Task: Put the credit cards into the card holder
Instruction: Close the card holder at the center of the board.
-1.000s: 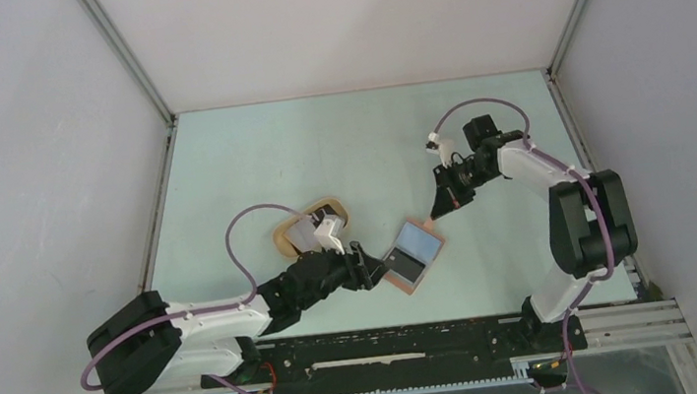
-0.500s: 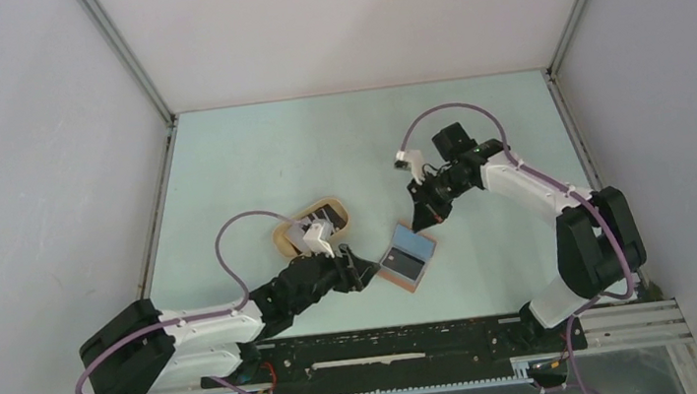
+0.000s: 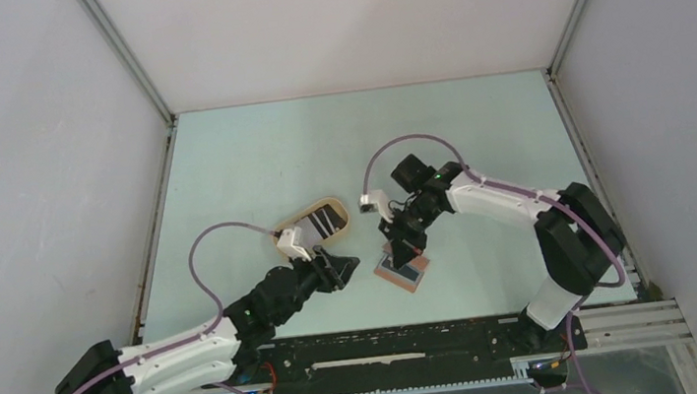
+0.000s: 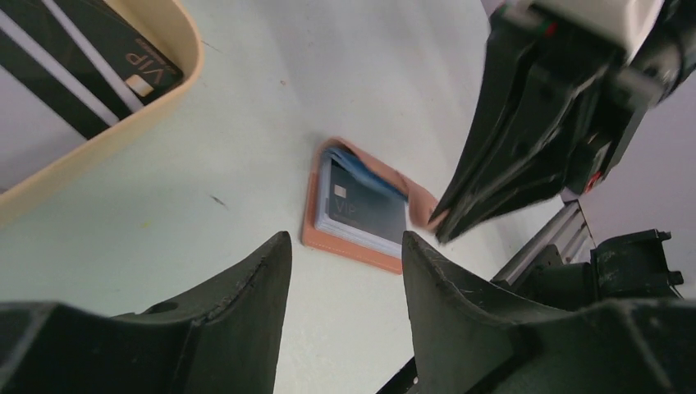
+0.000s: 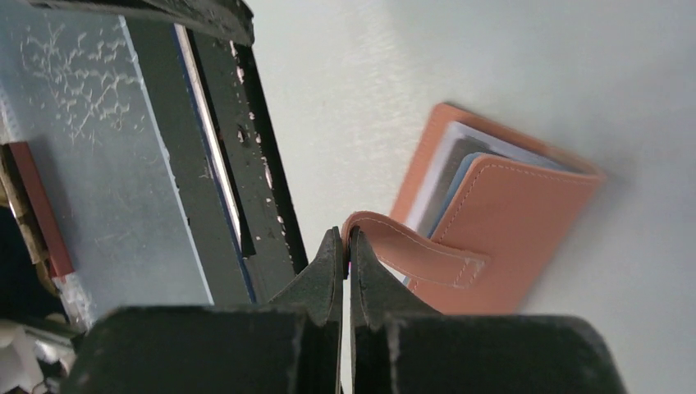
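Spanning pale-green table point(image 3: 251, 158), white walls point(image 3: 22, 145) | left claw point(image 3: 347, 267) released | right claw point(image 5: 345, 235) pinching card holder point(image 5: 509, 213)

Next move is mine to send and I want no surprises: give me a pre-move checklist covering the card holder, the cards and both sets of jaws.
1. Left gripper empty: ok, jaws open with nothing between them.
2. Right gripper closed at the snap tab: ok. The tab is pinched: ok.
3. Card in the card holder: ok, a VIP card sits inside.
4. All cards loaded: not ok, black cards lie in the tan tray.
5. Left gripper's path forward: not ok, right gripper stands directly ahead.
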`<state>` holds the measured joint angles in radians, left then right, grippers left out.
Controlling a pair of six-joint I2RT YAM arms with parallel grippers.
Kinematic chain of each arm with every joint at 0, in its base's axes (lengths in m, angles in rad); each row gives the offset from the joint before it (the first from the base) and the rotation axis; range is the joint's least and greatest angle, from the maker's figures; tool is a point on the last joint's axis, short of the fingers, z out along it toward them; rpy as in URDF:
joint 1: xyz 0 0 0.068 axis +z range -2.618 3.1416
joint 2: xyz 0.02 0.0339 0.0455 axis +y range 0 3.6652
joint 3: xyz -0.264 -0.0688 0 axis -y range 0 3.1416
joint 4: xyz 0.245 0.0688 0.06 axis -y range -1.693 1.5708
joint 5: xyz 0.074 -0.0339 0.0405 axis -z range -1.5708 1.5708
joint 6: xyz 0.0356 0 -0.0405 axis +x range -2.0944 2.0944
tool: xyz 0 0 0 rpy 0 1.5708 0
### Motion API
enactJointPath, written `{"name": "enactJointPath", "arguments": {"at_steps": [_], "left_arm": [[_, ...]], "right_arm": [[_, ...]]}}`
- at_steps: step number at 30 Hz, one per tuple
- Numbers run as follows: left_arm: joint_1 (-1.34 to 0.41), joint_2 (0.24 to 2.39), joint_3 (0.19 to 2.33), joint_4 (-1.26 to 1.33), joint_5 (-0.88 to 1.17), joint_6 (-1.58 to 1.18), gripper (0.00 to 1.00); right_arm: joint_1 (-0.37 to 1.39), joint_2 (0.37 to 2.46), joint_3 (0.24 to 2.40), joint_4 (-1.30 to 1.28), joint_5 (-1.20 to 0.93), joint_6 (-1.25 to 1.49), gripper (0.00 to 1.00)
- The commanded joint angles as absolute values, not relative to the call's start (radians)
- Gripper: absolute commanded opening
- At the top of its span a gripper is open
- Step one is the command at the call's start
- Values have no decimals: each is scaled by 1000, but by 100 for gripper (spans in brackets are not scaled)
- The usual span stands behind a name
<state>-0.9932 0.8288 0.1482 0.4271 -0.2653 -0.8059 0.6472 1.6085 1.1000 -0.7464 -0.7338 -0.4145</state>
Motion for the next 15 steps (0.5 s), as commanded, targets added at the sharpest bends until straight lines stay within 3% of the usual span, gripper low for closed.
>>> {"name": "enactJointPath", "arguments": {"at_steps": [1, 3, 9, 15], "left_arm": [[-989, 734, 110, 346, -345, -815, 57], [-988, 708, 97, 346, -352, -818, 56], [-988, 730, 77, 414, -330, -824, 56], [-989, 788, 84, 476, -293, -810, 56]], "right_arm": [[746, 1678, 1091, -736, -707, -429, 0], [788, 1707, 1094, -733, -688, -425, 0], [838, 1763, 1137, -781, -687, -447, 27], [822, 1633, 1166, -893, -794, -566, 49]]}}
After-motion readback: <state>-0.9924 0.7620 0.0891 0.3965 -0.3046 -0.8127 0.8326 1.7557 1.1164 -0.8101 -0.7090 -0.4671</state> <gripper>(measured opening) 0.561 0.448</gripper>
